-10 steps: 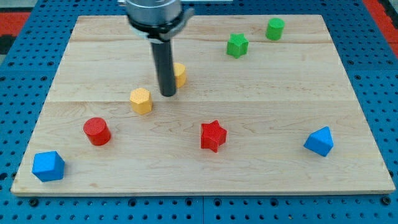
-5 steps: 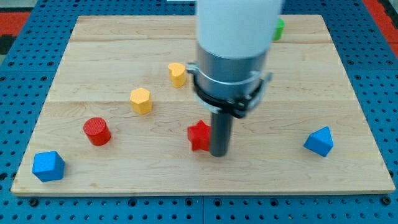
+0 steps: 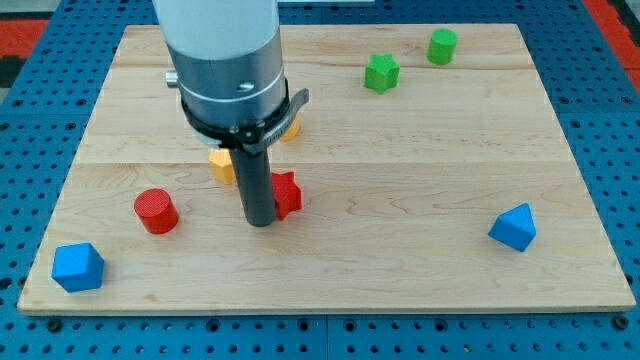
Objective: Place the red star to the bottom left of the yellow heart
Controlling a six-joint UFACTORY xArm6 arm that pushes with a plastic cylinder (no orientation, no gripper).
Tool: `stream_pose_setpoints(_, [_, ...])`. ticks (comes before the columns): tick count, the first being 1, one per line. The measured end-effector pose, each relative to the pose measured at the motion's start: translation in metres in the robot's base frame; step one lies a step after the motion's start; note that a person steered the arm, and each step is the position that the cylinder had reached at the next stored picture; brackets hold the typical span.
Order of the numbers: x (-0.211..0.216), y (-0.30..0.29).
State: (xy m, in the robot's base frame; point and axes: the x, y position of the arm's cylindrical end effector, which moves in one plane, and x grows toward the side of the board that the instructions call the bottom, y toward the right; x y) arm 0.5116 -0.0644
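Note:
The red star (image 3: 286, 195) lies near the middle of the wooden board, just below the arm. My tip (image 3: 259, 222) stands against the star's left side, touching it. The yellow heart (image 3: 291, 126) shows only as a sliver at the right of the arm's body, above the star. A yellow hexagonal block (image 3: 221, 166) is partly hidden behind the rod, up and left of the star.
A red cylinder (image 3: 156, 211) stands left of my tip. A blue block (image 3: 77, 267) sits at the bottom left corner and a blue block (image 3: 513, 227) at the right. A green star (image 3: 381, 73) and a green cylinder (image 3: 442, 46) lie at the top right.
The red star has slid left and slightly up from the board's middle. My tip has moved from the star's right side to its left side. The arm now covers most of the yellow heart.

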Motion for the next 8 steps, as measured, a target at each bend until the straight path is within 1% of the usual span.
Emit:
stream_pose_setpoints(2, [0.0, 0.054])
stream_pose_setpoints(3, [-0.005, 0.06])
stream_pose_setpoints(4, [-0.02, 0.06])
stream_pose_setpoints(6, [-0.072, 0.039])
stream_pose_setpoints(7, [-0.078, 0.019])
stream_pose_setpoints(8, [-0.078, 0.019])
